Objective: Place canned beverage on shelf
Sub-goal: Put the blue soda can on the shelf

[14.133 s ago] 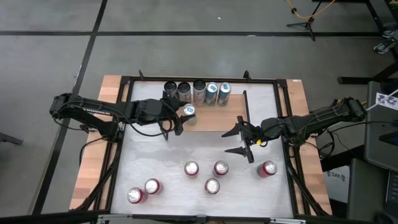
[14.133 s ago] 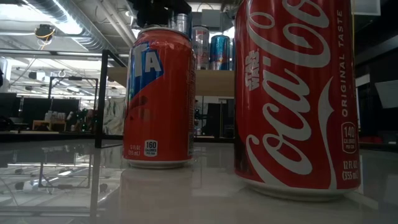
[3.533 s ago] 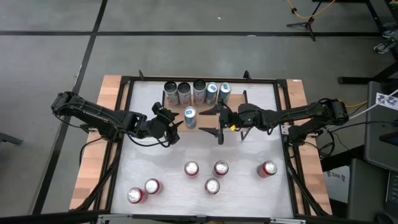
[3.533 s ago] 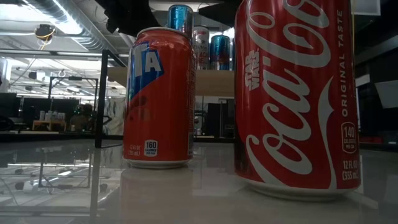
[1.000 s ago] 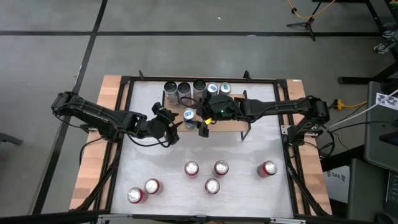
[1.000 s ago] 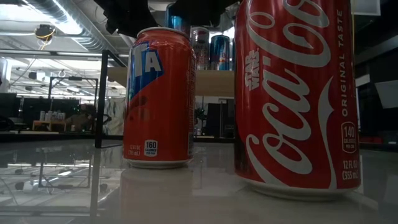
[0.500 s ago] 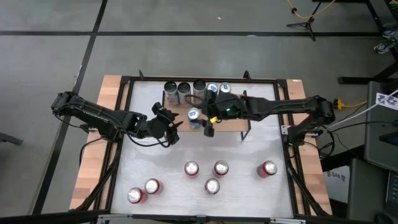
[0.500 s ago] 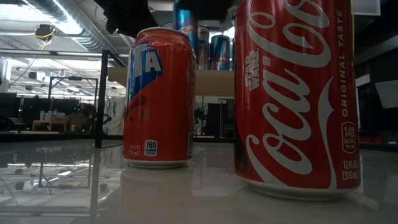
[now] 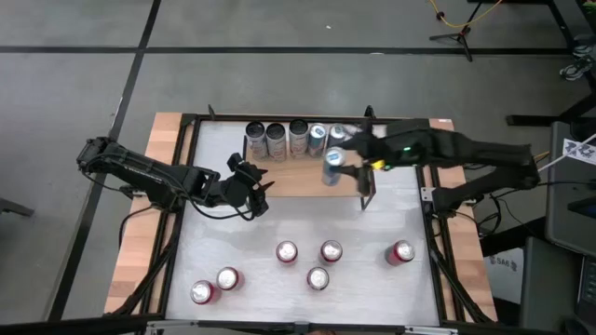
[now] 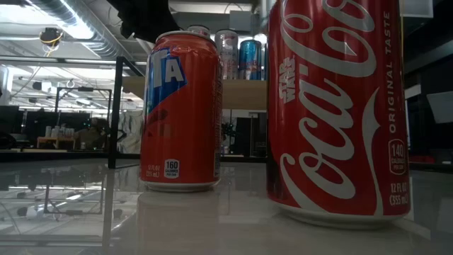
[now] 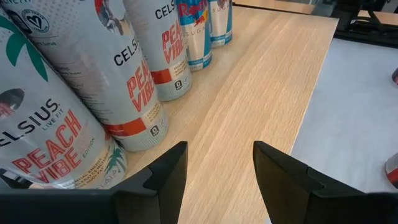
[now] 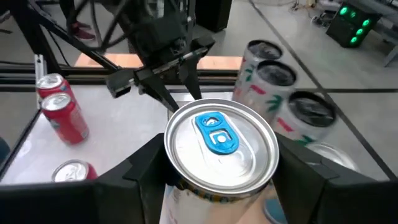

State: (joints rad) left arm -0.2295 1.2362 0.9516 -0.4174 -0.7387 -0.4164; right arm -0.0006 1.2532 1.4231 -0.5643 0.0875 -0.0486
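The shelf [image 9: 298,179] is a light wood plank on black legs at the table's far middle. A row of tall cans [image 9: 298,138] stands on end along its far edge; the left wrist view shows them [image 11: 134,74] close up. My right gripper [image 9: 337,166] reaches in from the table's right and is shut on a silver can with a blue tab [image 12: 217,146], held above the shelf's right part. My left gripper [image 11: 214,174] hovers open over the plank's left end [image 9: 251,186] with nothing between its fingers. My right gripper pinches the can's side wall [image 12: 177,196] just under the rim, one finger [image 12: 140,177] on each side. The fingers come nearly level from the table's right, slanting a little down. The can stands upright in the hold, lid up, lifted clear of the plank.
Several red soda cans [image 9: 318,277] stand on the white table's near half, one [image 9: 402,252] at the near right. Two of them, an orange-red can [image 10: 180,110] and a red cola can [image 10: 333,106], fill the low view. A black frame [image 9: 424,167] rims the table.
My right gripper has lifted the blue-tabbed can off the front left of the shelf and carried it up and toward the table's right edge. The can has stayed upright. In the low view it has risen out of sight.
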